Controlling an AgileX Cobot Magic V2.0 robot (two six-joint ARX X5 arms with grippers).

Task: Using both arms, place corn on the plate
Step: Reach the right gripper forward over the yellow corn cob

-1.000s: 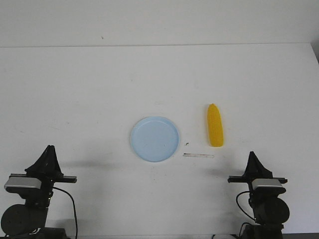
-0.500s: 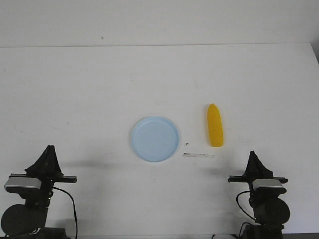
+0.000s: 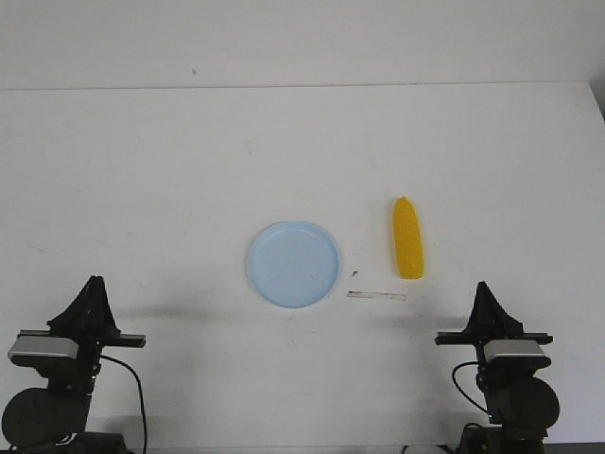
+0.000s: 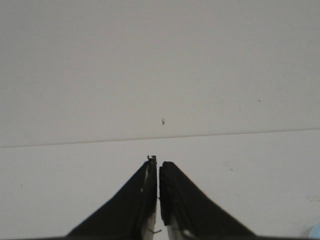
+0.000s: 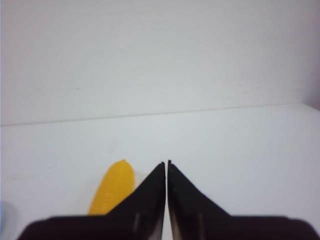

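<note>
1. Your step in hand is the reach for the smooth bright yellow corn cob point(image 3: 408, 239). It lies flat on the white counter point(image 3: 170, 189), pointed end away from you, just to the right of the round pale blue plate point(image 3: 294, 264) and not touching it. Nothing is on the plate yet.

2. Both arms are held well above the near edge of the counter, well short of the corn. The right pincer point(image 3: 484, 288) is the closer one, with the cob ahead of it and slightly to its left. The right wrist view point(image 5: 166, 163) shows its two black tips pressed almost together and holding nothing.

3. The left pincer point(image 4: 158, 160) is likewise nearly closed and empty, facing bare counter well apart from the plate.

4. To do this well, I judge you should spread the right pincer wide before descending and come down across the thick middle of the cob. Its smooth tapered skin will likely slip if pinched near the point.

5. Bring the left arm in to steady or share the load, as the task calls for both.

6. Mind the thin pale strip point(image 3: 376, 296) and small dark speck point(image 3: 354, 273) near the plate; leave them be.

7. Count: one corn cob, one plate, two arms, two pincers, one strip, one speck.
</note>
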